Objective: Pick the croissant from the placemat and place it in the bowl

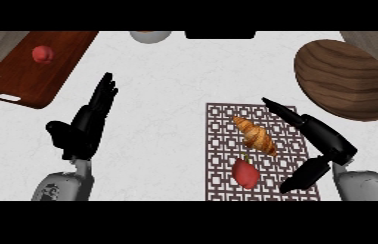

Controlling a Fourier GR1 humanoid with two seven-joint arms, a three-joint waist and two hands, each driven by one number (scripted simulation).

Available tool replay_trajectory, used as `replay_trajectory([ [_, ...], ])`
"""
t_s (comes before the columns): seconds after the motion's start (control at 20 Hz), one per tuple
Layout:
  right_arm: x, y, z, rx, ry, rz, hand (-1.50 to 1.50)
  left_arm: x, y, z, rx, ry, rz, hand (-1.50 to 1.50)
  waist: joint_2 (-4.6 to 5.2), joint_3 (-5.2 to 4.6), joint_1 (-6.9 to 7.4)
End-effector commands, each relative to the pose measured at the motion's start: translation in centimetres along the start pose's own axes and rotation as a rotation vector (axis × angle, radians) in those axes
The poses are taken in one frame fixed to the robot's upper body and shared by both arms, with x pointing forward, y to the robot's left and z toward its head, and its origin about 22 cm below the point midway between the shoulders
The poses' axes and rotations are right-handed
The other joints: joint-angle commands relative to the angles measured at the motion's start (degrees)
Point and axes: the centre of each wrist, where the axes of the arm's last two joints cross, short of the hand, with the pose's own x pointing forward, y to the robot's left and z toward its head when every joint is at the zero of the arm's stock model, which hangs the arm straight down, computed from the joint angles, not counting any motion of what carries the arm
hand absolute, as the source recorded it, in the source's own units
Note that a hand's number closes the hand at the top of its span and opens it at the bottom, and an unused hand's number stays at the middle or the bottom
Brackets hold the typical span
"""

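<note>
Right hand (329,144): black, over the right edge of the placemat, fingers and thumb spread wide apart and holding nothing. The long fingers (284,111) reach toward the mat's far right corner; the thumb (304,175) angles down toward its near right corner. The span between them opens toward the croissant, with no visible contact.

Croissant (255,134): golden-brown, elongated, tapered at both ends, lying diagonally on the upper middle of the mat, just beside the open right hand. Likely light, flaky and easily crushed; the ridged crust should not be slippery. The thick middle looks the best place to take hold, fingers on one long flank and thumb on the other, across its width, not at the thin tips, which may break.

Red fruit (246,172): small, stemmed, kind unclear, just beside the croissant's near end; a low approach could nudge it.

Placemat (221,138): dark lattice pattern, flat on the white counter (162,88).

Wooden bowl (339,78): large, round, at the far right, beyond the mat; the destination, croissant not yet in it.

Left hand (85,123): open, fingers straight, resting at the left.

Wooden cutting board (52,80): far left, carrying a small red item (43,54).
</note>
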Motion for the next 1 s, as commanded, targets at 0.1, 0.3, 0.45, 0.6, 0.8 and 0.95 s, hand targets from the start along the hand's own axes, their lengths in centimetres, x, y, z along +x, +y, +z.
replay_trajectory([
  [0.1,-2.6,-0.1,-1.1,0.002,0.032,-0.054,-1.5,-0.5,-1.2,-0.4,0.009,-0.012,-0.011,0.0,0.06,0.02,0.13],
  [0.3,-0.8,1.4,-2.0,0.003,0.033,-0.049,-1.5,-1.3,1.3,-0.4,0.002,-0.022,0.003,0.0,0.02,0.0,0.03],
  [0.45,-3.7,2.8,-3.4,-0.001,0.023,-0.046,-1.5,-1.3,0.2,-0.2,-0.001,-0.005,-0.015,0.0,0.05,0.02,0.17],
  [0.6,-5.8,2.3,-3.1,0.014,0.04,-0.061,-1.5,-0.6,-0.2,1.0,0.0,-0.012,0.005,0.0,0.04,0.03,0.27],
  [0.8,-6.1,2.8,-3.6,-0.03,0.097,0.063,-1.5,0.2,-0.8,0.1,-0.016,-0.001,-0.001,0.0,0.06,0.03,0.34],
  [0.95,-5.3,3.8,-4.0,-0.054,0.124,0.126,-1.5,-1.7,0.5,1.1,-0.015,0.001,-0.006,0.0,0.03,0.01,0.23],
])
